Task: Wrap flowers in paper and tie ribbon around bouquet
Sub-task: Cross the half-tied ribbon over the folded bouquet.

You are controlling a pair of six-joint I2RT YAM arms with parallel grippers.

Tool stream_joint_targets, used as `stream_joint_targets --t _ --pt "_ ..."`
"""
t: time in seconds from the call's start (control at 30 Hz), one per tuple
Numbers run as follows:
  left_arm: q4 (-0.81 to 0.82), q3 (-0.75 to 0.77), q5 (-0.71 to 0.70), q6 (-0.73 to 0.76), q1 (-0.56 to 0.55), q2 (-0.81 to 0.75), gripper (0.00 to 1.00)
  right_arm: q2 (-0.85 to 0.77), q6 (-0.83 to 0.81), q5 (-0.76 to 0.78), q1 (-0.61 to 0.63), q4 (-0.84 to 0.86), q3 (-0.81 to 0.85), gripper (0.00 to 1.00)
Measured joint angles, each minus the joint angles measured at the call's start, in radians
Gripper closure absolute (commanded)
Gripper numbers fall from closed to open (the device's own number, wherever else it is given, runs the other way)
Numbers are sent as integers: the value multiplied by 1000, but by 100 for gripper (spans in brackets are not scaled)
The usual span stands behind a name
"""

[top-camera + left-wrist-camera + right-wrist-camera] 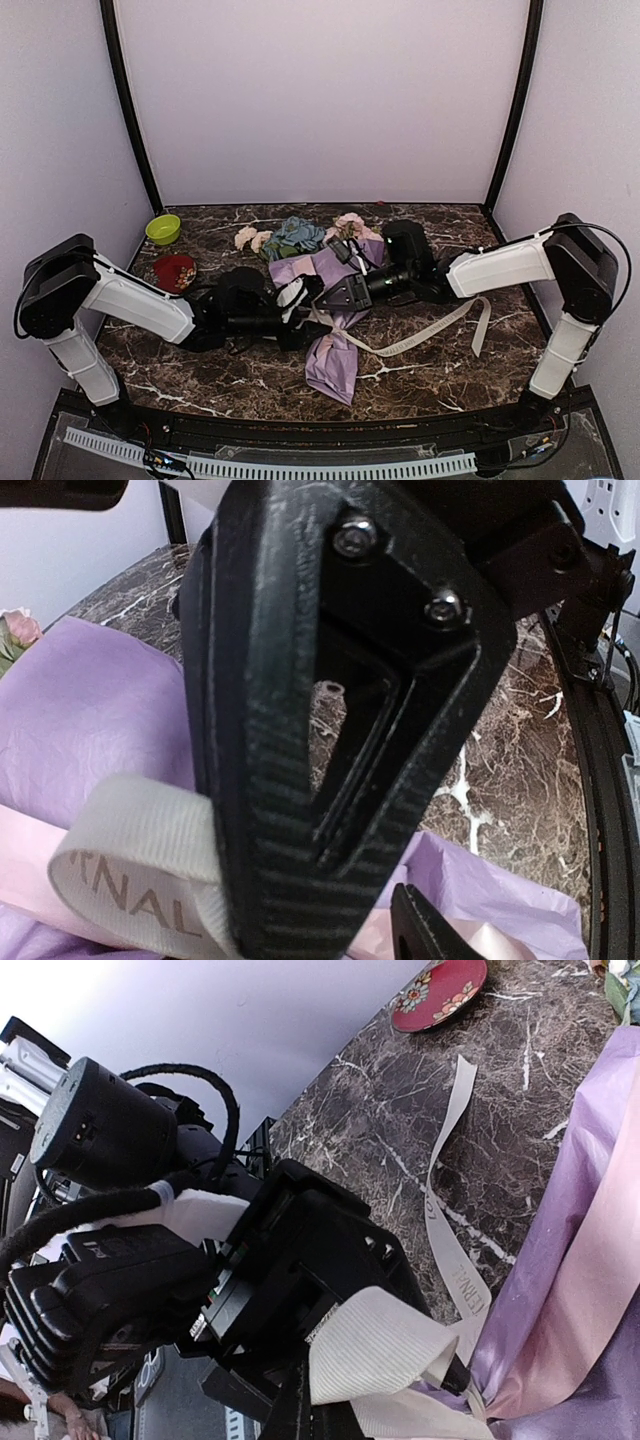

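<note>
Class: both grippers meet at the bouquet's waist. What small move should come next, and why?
Probably the left gripper should close on the ribbon, so the right can let go. The right is shut, apparently on that ribbon, at the bouquet, and the ribbon's free length lies slack on the table.

The ribbon [130, 840] had brown letters printed on it. They read "NAL" (the letters before those were cut off).

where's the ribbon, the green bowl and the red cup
ribbon [430, 333], top view, middle of its loose trailing stretch
green bowl [163, 229], top view, centre of its inside
red cup [174, 270], top view, its middle
</note>
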Motion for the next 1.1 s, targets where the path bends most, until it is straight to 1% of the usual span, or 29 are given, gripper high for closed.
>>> stream_joint_targets --t 0.03,0.07,0.17,0.3,0.33,0.37,0.43,0.5,0.63,0.7,0.73,0.8,0.83,0.9,0.93,0.97,1.03,1.1 --pt "6 2 3 -7 0 6 63 -6 4 5 0 8 -6 100" --pt "12 3 5 -16 0 10 65 -11 7 9 0 17 -11 100" --pt "34 8 9 -26 -1 18 67 -22 22 18 0 37 -22 100" --pt "61 9 13 -39 -2 23 71 -23 29 26 0 55 -37 100" --pt "69 9 14 -41 -2 26 75 -23 29 27 0 55 -40 100" --pt "74 10 14 -45 -3 29 81 -23 30 29 0 56 -43 100" --pt "83 10 18 -57 -4 37 98 -23 32 31 0 60 -49 100" --pt "93 11 19 -59 -5 46 100 -23 32 34 0 60 -53 99" --pt "100 11 18 -61 -6 51 100 -40 25 64 0 19 -53 75" --pt "100 11 16 -58 -7 51 100 -81 -6 132 -7 -68 -49 60" --pt "100 11 11 -55 -9 51 100 -111 -16 185 -10 -130 -44 54" --pt "99 11 -2 -43 -14 51 100 -198 -34 351 -39 -297 -25 39" --pt "98 11 -7 -37 -17 51 100 -238 -27 433 -65 -370 -16 33" --pt "96 11 -16 -27 -23 51 100 -330 -19 637 -164 -536 -1 25" --pt "95 11 -20 -21 -24 51 100 -365 -7 715 -223 -597 -1 22" --pt "92 11 -23 -18 -24 51 100 -403 -3 800 -302 -668 -8 18" --pt "87 11 -27 -9 -24 51 100 -461 3 932 -450 -767 -45 15" --pt "80 11 -29 -3 -25 51 100 -502 0 1006 -566 -837 -105 15"
